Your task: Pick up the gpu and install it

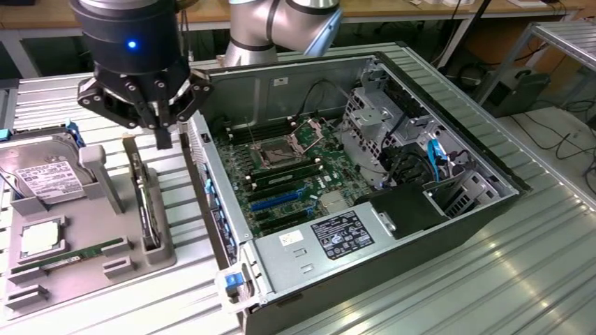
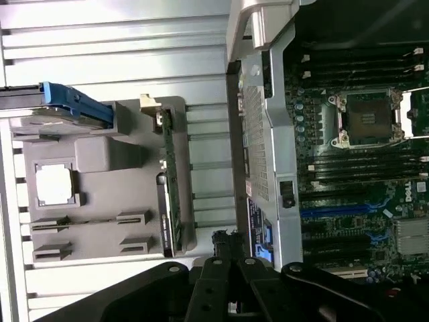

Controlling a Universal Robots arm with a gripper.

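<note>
Exterior view, biggest things first. Shows a ribbed metal table (image 1: pixel 531 293) under everything. On it, a black computer case (image 1: pixel 400 276), lying on its side with the cover off, most likely to leave the green board (image 1: pixel 289 174) inside easy to reach from above.

Over the case, the silver robot arm (image 1: pixel 279 28), bending toward the exterior view's left and ending in the black gripper (image 1: pixel 165 143). Points its fingers (image 1: pixel 165 129) straight down, pressed together, with nothing between them.

Below the gripper and just beside the case wall, a grey holder tray (image 1: pixel 93 220), made with slots and posts, likely to keep each part in its own spot and easy to grab. At its far end, a silver hard drive (image 1: pixel 47 174) with a white label.

In the slot nearest the case, the gpu (image 1: pixel 144 202), standing up on its thin edge, probably to leave a top edge free for pinching. Sits close under the gripper, not touched as far as can be told, so not picked up yet.

From the wrist view, the same gpu (image 2: pixel 171 194) in the tray, at the edge nearest the case, with the gripper (image 2: pixel 224 245) close above.

Smallest, in the tray: a square chip (image 1: pixel 42 237) lying flat and a thin green memory stick (image 1: pixel 70 255) standing on its edge.
</note>
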